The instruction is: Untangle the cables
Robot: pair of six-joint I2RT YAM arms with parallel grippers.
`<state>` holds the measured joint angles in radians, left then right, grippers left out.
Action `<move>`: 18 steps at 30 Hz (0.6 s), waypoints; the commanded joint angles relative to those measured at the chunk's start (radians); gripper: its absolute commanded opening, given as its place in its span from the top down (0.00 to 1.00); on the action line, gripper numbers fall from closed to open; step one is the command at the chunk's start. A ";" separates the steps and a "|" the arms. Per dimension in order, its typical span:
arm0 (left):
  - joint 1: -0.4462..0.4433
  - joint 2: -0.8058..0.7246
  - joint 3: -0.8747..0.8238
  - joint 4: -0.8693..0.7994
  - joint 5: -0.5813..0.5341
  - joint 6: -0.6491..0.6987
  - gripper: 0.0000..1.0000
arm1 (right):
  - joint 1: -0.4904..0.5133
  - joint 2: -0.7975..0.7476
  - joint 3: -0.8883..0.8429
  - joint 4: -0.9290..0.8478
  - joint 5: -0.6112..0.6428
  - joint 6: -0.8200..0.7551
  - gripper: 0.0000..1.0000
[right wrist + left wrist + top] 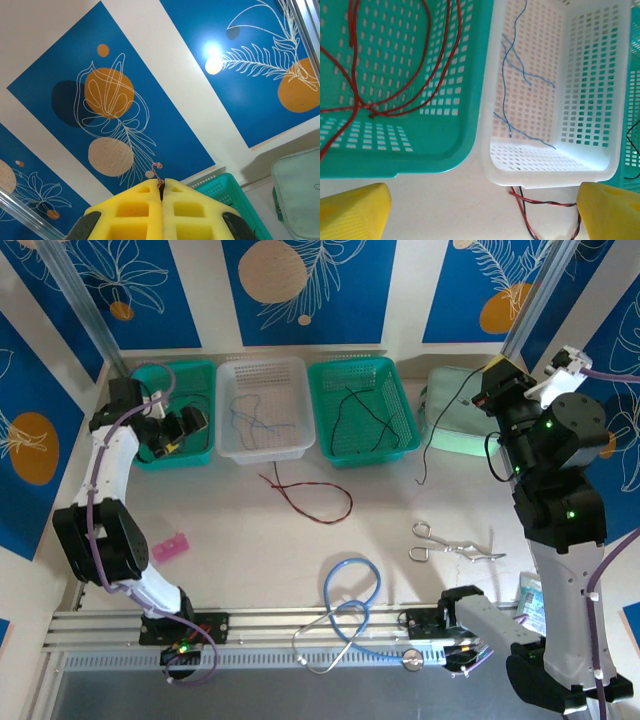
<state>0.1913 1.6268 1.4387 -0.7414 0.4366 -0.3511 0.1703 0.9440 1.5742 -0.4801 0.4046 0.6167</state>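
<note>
Three perforated plastic baskets stand in a row along the far side of the pale surface (240, 540). The left pincer (482, 202) hangs over the left teal basket (395, 165) with its yellow fingers (355, 212) spread wide and nothing between them. A thin red cable (357, 102) lies looped on that basket's floor. In the white middle basket (265, 454) lies a thin blue-grey cable (505, 90), and in the right teal basket (365, 458) a thin black cable (372, 412).

A twisted red-and-black cable (350, 505) lies in a loop on the surface just near of the white basket, one end reaching its near wall.

The right pincer (161, 184) is raised at the far right, its yellow pads pressed together on a thin dark cable (428, 435). A short frayed tip pokes out above the pads in the wrist view. From above, the rest of it hangs down to the left, in front of a pale green lidded box (455, 415).

Nearer lie a thick light-blue tube loop (350, 585), metal forceps (450, 545) and a small pink block (170, 547).
</note>
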 commanded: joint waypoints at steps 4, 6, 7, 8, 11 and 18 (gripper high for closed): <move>0.017 0.020 -0.063 0.054 -0.039 -0.015 0.05 | 0.006 -0.019 -0.006 0.032 0.035 -0.035 1.00; 0.023 0.032 -0.056 0.057 -0.063 -0.010 0.04 | 0.006 -0.017 -0.005 0.032 0.033 -0.035 1.00; 0.023 0.040 -0.049 0.059 -0.075 -0.006 0.04 | 0.006 -0.016 -0.005 0.032 0.031 -0.035 1.00; 0.026 0.049 -0.043 0.060 -0.082 -0.003 0.04 | 0.006 -0.015 -0.002 0.032 0.032 -0.034 1.00; 0.030 0.074 -0.018 0.052 -0.108 0.016 0.04 | 0.006 -0.016 -0.003 0.030 0.033 -0.031 1.00; 0.048 0.133 0.032 0.049 -0.122 0.030 0.04 | 0.006 -0.014 -0.004 0.029 0.033 -0.028 1.00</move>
<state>0.2226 1.7374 1.4239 -0.6983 0.3389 -0.3485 0.1711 0.9340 1.5742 -0.4793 0.4187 0.6014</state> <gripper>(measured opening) 0.959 0.047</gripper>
